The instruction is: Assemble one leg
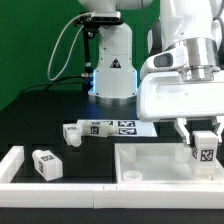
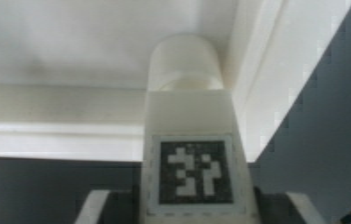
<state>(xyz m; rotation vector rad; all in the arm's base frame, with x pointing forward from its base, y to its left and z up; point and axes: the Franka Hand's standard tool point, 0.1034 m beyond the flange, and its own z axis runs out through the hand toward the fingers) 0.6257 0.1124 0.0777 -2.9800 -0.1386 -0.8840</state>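
Observation:
My gripper (image 1: 203, 138) is shut on a leg (image 1: 205, 154), a stubby white peg with a black-and-white tag on its face. It holds the leg upright over the right part of the large white panel (image 1: 150, 166). In the wrist view the leg (image 2: 190, 100) runs from between my fingers (image 2: 104, 206) toward the panel (image 2: 65, 100), its rounded end near the panel's raised edge. I cannot tell whether it touches. A second leg (image 1: 46, 163) lies at the exterior view's left. A third leg (image 1: 75, 131) lies near the marker board.
The marker board (image 1: 122, 126) lies in front of the robot base (image 1: 112, 70). A long white border bar (image 1: 12, 162) runs along the left, another along the front edge (image 1: 60, 190). The table is black.

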